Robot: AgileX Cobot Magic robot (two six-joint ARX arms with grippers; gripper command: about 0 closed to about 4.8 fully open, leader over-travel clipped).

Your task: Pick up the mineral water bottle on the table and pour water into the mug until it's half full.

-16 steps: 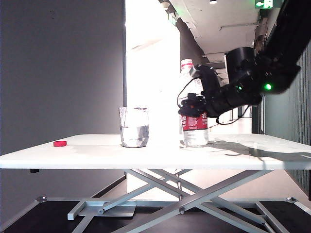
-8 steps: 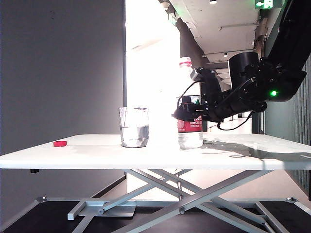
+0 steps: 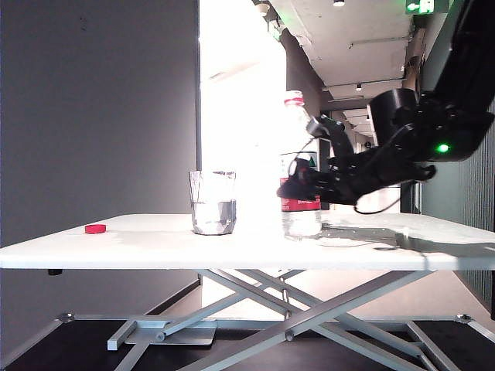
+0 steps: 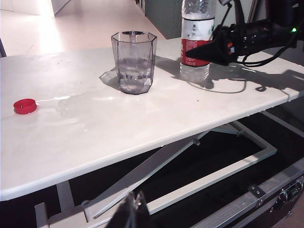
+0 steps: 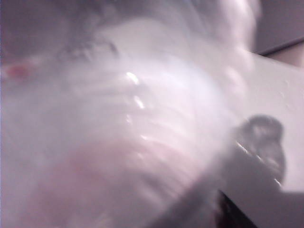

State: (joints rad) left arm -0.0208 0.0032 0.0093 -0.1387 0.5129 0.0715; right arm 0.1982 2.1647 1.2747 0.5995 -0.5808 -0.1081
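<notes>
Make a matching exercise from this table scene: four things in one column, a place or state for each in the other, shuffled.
1. bottle
2. glass
3. red cap
4. left gripper

A. far left on the tabletop, alone
B. low, in front of the table edge
C. upright, right gripper at its red label
D. mid-table, some water inside

Pairs: 1-C, 2-D, 3-A, 4-B

The mineral water bottle (image 4: 197, 40) is thin clear plastic, ribbed, with a glossy red-and-white label, right at the matt black plastic right gripper (image 4: 202, 51), whose jaws look spread. Just past the bottle from there, the mug (image 4: 133, 61) is clear faceted glass, shiny, with clear water (image 4: 134, 80) low inside. The table (image 4: 142, 128) top is smooth white with a wet sheen; the legs look like grey metal. The little cap (image 4: 24, 106), farther off, is glossy red plastic.
</notes>
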